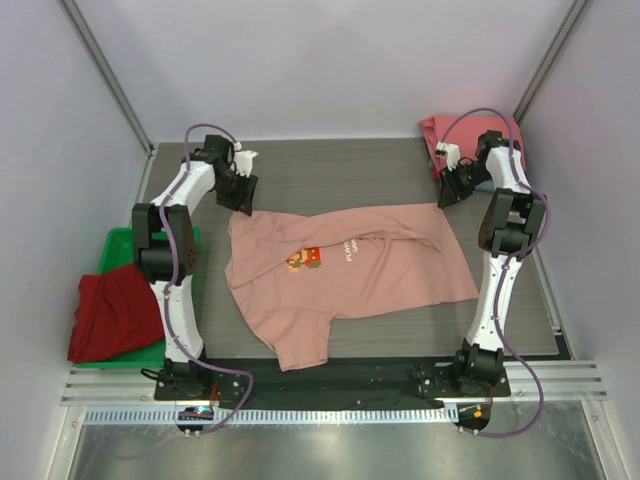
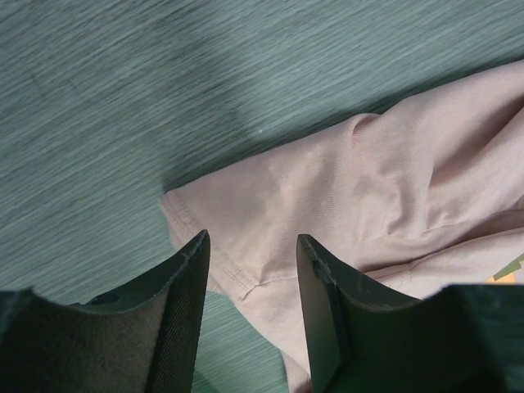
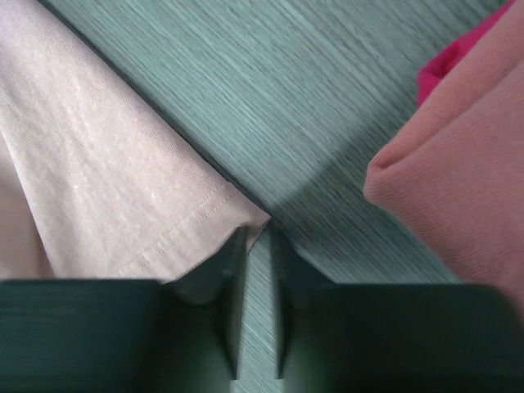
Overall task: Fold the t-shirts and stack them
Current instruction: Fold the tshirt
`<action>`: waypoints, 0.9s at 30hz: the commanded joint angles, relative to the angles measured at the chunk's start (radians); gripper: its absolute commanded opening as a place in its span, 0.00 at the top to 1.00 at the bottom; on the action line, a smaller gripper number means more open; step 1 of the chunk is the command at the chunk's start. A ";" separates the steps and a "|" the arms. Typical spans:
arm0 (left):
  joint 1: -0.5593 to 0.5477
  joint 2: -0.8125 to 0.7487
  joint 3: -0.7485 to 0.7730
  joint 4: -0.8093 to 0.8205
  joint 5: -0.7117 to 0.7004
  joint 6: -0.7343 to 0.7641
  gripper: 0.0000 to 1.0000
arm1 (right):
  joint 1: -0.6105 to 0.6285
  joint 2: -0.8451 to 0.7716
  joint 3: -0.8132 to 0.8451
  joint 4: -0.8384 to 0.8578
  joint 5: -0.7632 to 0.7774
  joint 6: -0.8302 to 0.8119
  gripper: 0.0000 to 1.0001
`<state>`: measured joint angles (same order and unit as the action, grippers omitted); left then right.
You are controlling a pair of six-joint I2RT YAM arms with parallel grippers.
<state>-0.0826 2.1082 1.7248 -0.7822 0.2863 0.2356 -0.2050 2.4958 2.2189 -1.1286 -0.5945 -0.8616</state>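
Starting on pink tee (image 1: 350, 270): spread flat, barely folded, hem under part-open, empty left fingers (image 2: 184, 295), corner just beside barely parted, empty right fingers (image 3: 214, 270); coral tee (image 1: 455, 135) seemingly folded beyond them; dark red tee (image 1: 115, 310) untouched, well apart

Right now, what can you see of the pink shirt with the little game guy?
The dusty-pink t-shirt looks like soft cotton and lies spread and wrinkled on the grey table, a pixel character print on its chest. One sleeve points toward the arms' bases. The left gripper, open, is over one hemmed corner; the right gripper, barely parted, sits at another.
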 commanded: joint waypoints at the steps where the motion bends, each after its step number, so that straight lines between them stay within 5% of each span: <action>1: 0.015 -0.021 0.009 -0.009 -0.021 0.011 0.52 | 0.003 -0.072 0.039 0.018 -0.028 -0.007 0.72; 10: 0.024 -0.008 0.002 -0.005 -0.064 0.021 0.50 | 0.004 -0.029 0.076 0.046 -0.077 0.053 0.63; 27: 0.037 0.030 0.016 -0.006 -0.095 0.030 0.50 | 0.010 0.008 0.065 -0.072 -0.050 -0.043 0.63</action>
<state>-0.0502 2.1368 1.7248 -0.7856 0.2005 0.2451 -0.1993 2.5000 2.2570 -1.1393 -0.6437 -0.8612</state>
